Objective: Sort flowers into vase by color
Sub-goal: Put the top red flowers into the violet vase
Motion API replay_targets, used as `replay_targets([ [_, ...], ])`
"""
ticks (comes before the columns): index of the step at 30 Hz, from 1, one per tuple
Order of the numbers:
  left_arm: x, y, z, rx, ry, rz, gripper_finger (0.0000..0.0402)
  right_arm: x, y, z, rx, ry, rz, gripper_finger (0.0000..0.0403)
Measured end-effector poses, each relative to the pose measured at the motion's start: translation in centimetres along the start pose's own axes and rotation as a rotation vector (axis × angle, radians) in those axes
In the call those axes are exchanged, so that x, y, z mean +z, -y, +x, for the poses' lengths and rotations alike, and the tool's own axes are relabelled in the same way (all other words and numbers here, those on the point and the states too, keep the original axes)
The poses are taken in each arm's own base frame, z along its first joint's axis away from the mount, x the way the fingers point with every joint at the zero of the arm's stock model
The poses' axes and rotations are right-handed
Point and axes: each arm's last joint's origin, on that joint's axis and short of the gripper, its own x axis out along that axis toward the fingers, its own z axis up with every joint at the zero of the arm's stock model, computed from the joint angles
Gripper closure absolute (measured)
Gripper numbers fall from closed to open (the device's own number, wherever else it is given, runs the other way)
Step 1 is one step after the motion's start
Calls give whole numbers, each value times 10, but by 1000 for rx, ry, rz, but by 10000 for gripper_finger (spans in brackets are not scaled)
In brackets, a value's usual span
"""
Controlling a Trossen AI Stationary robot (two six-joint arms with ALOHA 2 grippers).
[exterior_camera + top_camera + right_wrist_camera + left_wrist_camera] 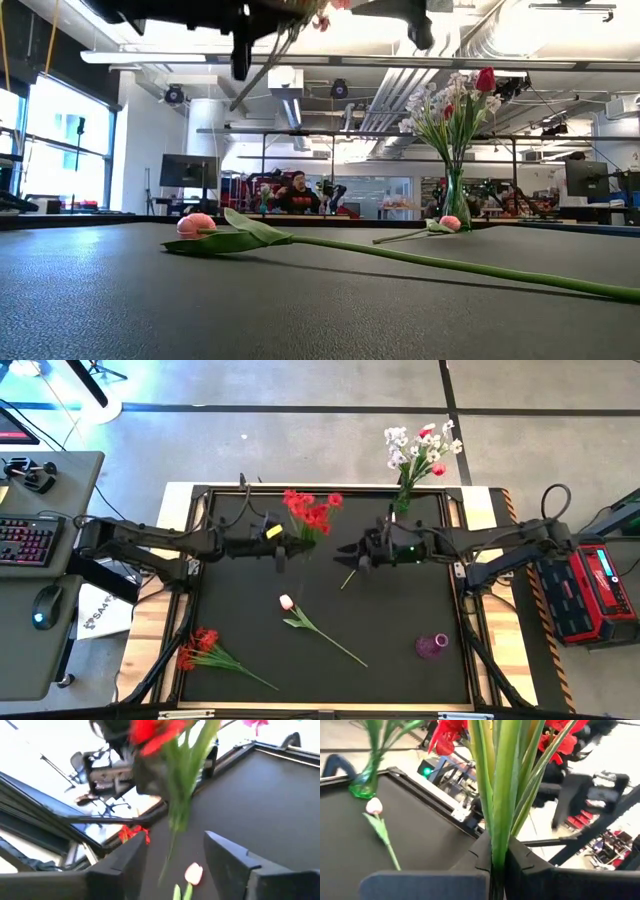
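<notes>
Keep left gripper (281,550) clamped on the red flower bunch (311,510) stems above the surface's far middle, right gripper (349,554) spread beside, then carry upright toward a vase, avoiding stem slip.

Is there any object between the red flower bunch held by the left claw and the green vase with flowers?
Yes, the open right claw and a pink tulip lying by the vase. The left claw holds the red bunch mid-table; the open right claw is beside it, on the side toward the vase at the far edge.
</notes>
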Motion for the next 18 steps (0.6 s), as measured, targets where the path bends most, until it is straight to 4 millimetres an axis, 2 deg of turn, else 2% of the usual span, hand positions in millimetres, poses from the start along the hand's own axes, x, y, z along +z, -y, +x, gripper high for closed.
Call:
replay_targets([
  [8, -8, 31, 0, -50, 13, 88, 399, 2, -1, 20, 104, 52, -6, 160],
  [12, -12, 43, 6, -72, -14, 124, 399, 3, -2, 29, 140, 99, -28, 163],
  [18, -20, 52, 21, -76, -73, 141, 399, 5, -7, 32, 232, 120, -83, 202],
])
